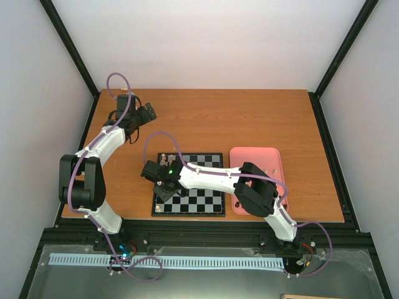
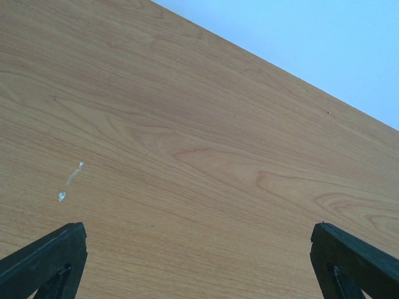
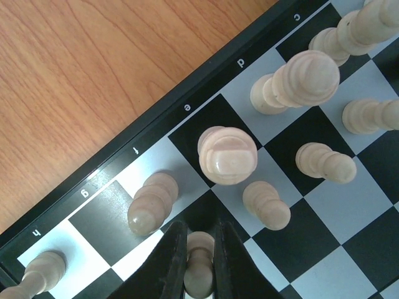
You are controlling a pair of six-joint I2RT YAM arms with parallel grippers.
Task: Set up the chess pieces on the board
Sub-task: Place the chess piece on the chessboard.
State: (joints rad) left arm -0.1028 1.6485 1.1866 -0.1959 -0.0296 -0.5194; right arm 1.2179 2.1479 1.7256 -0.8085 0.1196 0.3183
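Wood-grain tabletop formed the work surface, enclosed by white walls and a black frame. The chessboard lay flat near the front edge, between the two arm bases, with a pink tray just beside its right side.

The right gripper was positioned over the left part of the chessboard. Its fingers were clenched on a cream pawn in the second row of squares. Whether that pawn rested on the surface or was lifted could not be determined.

White letters c, d, e, f, g and h were printed along the black border; they appeared inverted in the right wrist view. Cream pieces occupied the lettered row:
- a tall piece on the dark e square;
- a large round-topped piece on the light d square;
- a slimmer piece on the light f square;
- one piece on the h square.

Further pawns stood in the second row.

The left gripper was at the far left of the table, well apart from the chessboard. Its fingers were spread wide over bare wood and grasped nothing. Two small white marks showed on the wood there.
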